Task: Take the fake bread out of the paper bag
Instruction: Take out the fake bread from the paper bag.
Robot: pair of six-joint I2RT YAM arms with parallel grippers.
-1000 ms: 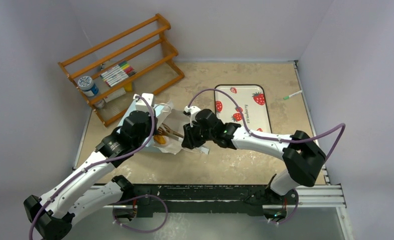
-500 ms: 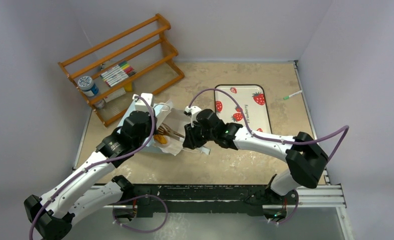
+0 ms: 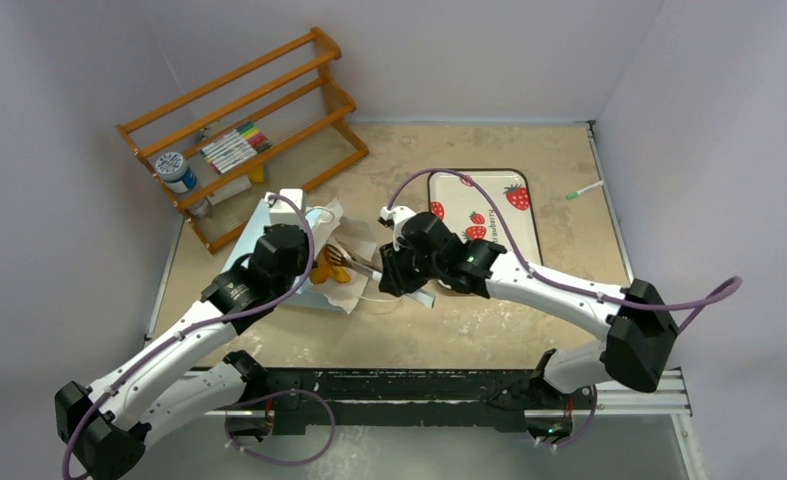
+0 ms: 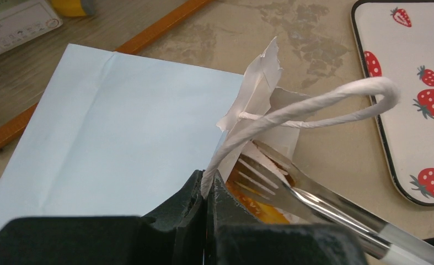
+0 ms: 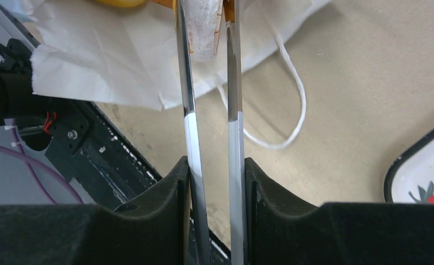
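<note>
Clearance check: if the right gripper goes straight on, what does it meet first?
Tongs held by the right gripper reach into the paper bag, so probably the fake bread first, else the bag's white lip; depth unclear.

High fixed view, two close wrist views.
The overhead camera looked down from behind the arm bases [image 3: 244, 372] over the whole beige surface [image 3: 439, 340]; both wrist cameras closely faced the light blue paper bag [image 4: 110, 116], shared by all three.
</note>
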